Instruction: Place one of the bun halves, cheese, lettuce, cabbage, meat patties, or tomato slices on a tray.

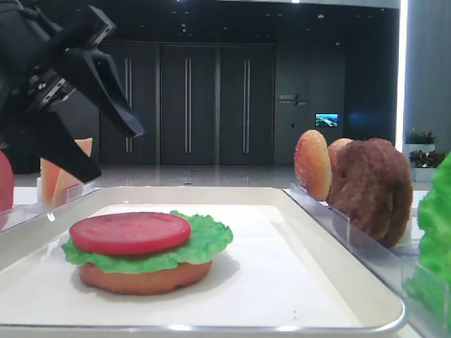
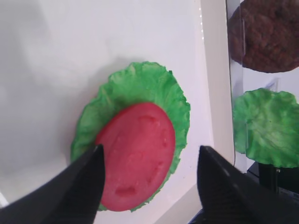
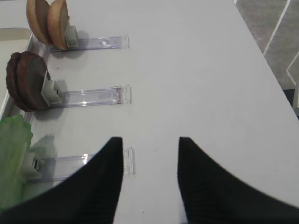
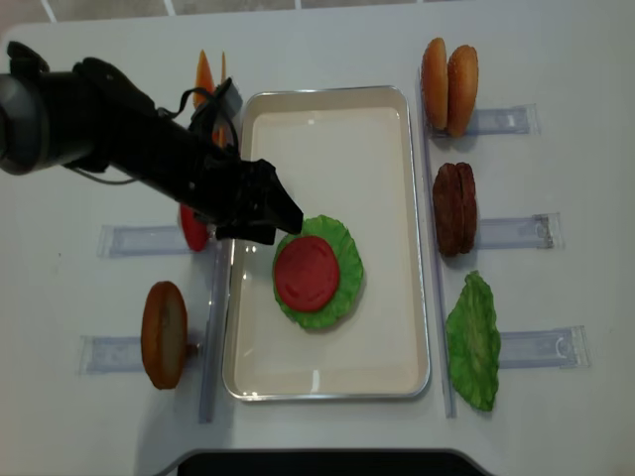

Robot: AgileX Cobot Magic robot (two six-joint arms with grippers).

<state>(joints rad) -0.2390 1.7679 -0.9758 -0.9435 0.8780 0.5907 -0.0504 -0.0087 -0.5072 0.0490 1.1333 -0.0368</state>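
On the white tray (image 4: 327, 149) (image 1: 211, 193) lies a stack: a flat bun half (image 1: 141, 278) at the bottom, a green lettuce leaf (image 4: 342, 253) (image 2: 140, 84) on it, and a red tomato slice (image 4: 307, 273) (image 1: 130, 232) (image 2: 135, 163) on top. My left gripper (image 4: 285, 223) (image 1: 116, 151) (image 2: 150, 149) hangs open just above the stack's left side, its fingers apart and holding nothing. My right gripper (image 3: 150, 140) is open and empty over bare white table, right of the clear holders.
Clear holders flank the tray. On the right stand bun halves (image 4: 448, 72), meat patties (image 4: 454, 208) and a lettuce leaf (image 4: 474, 342). On the left stand cheese slices (image 4: 203, 71), a tomato slice (image 4: 191, 230) and a bun half (image 4: 164, 334).
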